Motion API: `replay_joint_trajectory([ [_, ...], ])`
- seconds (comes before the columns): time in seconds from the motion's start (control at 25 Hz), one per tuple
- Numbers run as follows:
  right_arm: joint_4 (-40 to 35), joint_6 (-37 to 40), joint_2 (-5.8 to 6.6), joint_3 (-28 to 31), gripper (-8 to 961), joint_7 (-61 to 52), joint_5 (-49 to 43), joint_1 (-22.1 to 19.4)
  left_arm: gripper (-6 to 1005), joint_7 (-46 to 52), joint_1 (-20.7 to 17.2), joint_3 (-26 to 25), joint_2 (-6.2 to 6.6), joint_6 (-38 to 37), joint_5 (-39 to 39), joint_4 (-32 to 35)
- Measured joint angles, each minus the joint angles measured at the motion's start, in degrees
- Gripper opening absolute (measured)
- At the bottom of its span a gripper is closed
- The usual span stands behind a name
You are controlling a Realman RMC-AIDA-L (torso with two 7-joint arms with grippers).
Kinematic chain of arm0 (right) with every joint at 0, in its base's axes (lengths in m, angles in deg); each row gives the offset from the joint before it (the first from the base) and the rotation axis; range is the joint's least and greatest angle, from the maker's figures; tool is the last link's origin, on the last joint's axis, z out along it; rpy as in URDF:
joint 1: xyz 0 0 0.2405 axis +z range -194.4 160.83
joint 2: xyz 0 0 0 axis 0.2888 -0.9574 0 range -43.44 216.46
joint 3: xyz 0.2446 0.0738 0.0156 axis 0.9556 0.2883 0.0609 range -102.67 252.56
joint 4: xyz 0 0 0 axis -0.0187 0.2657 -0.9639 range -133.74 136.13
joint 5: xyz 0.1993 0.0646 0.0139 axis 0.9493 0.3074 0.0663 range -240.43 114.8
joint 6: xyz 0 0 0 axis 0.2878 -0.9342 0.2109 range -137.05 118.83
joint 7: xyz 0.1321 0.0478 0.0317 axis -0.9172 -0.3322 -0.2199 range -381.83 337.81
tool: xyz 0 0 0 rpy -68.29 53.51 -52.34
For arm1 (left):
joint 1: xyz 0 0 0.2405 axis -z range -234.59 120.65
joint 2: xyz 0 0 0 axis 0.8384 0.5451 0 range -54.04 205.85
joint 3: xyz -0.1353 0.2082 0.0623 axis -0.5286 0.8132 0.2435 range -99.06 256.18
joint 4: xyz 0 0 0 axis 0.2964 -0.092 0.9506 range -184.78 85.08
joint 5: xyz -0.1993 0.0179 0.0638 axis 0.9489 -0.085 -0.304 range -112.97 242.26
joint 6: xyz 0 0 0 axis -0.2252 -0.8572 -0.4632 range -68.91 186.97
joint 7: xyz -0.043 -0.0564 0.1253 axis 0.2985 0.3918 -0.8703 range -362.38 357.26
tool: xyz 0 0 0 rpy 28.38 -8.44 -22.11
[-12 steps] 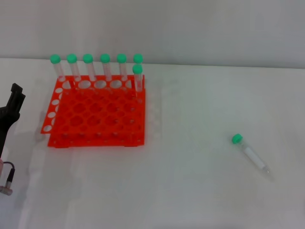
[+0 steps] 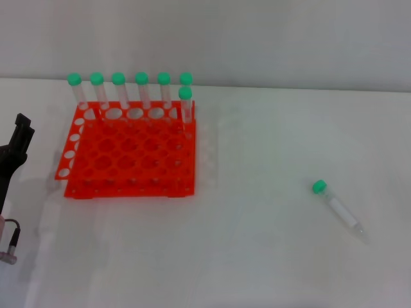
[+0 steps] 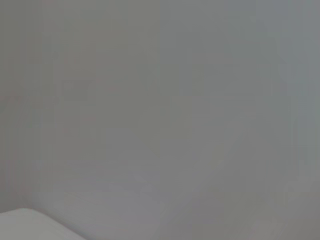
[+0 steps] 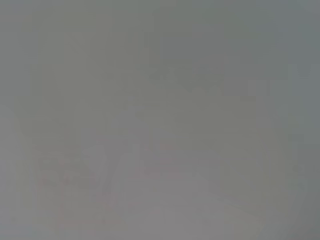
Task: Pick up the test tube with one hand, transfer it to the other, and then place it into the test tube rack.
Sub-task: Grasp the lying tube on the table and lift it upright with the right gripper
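Observation:
The test tube (image 2: 338, 208), clear with a green cap, lies flat on the white table at the right, cap toward the far left. The orange-red test tube rack (image 2: 131, 154) stands at the left with several green-capped tubes (image 2: 141, 90) upright along its back row and one at the back right corner. My left gripper (image 2: 14, 157) is at the left edge of the head view, beside the rack and apart from it. My right gripper is out of view. Both wrist views show only blank grey, but for a pale rounded shape at the lower left corner of the left one.
The white table (image 2: 257, 256) runs to a pale wall at the back. A small silver connector with a cable (image 2: 9, 247) hangs at the lower left edge.

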Motion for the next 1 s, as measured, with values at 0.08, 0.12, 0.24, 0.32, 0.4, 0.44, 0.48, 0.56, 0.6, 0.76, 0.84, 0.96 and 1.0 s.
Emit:
replay_joint_trajectory([
  [0.08,0.0,0.9,0.00,0.0,840,-0.1,0.0,0.3,873,0.0,-0.1,0.0,-0.03,0.0,0.0,0.0],
  [0.12,0.0,1.4,0.00,0.0,839,-0.1,0.1,0.6,873,0.0,-0.1,0.0,-0.03,0.0,0.0,0.0],
  [0.24,0.0,2.1,0.00,0.0,835,-0.6,0.1,1.5,873,0.2,-0.4,0.0,-0.05,0.0,0.0,0.0],
  [0.32,0.0,2.2,0.05,-0.3,832,-2.5,-0.5,2.6,873,0.9,-0.6,-0.1,-0.05,0.0,0.0,0.3],
  [0.4,-0.7,2.2,0.18,-0.7,830,-5.2,-2.2,3.7,873,1.6,-0.9,-0.1,-0.03,0.3,0.0,0.5],
  [0.44,-1.3,2.2,0.22,-0.7,829,-6.5,-3.3,4.2,873,1.7,-1.0,-0.1,-0.01,0.4,0.0,0.6],
  [0.48,-2.1,2.2,0.23,-0.8,827,-8.1,-4.9,4.8,873,1.9,-1.5,0.0,0.01,0.7,-0.1,0.6],
  [0.56,-3.8,2.2,0.28,-1.3,825,-12.1,-8.4,5.9,873,1.9,-2.2,-0.2,0.02,1.1,0.0,0.7],
  [0.6,-5.5,2.2,0.34,-2.2,824,-15.8,-10.9,6.7,873,1.9,-2.5,-0.3,0.03,1.2,0.0,0.7],
  [0.76,-16.1,2.4,0.46,-10.0,819,-32.2,-18.6,8.6,872,2.0,-3.3,-0.5,0.10,1.3,0.1,0.7],
  [0.84,-24.5,3.8,0.45,-17.8,816,-44.3,-22.1,8.9,872,2.0,-3.5,-0.5,0.14,1.3,0.1,0.7],
  [0.96,-39.7,7.3,0.68,-30.1,813,-63.6,-29.0,8.5,872,2.0,-3.5,-0.5,0.18,1.3,0.3,1.0],
  [1.0,-45.7,7.8,0.73,-34.3,811,-70.7,-33.1,8.2,872,2.0,-3.4,-0.5,0.19,1.3,0.5,1.3],
])
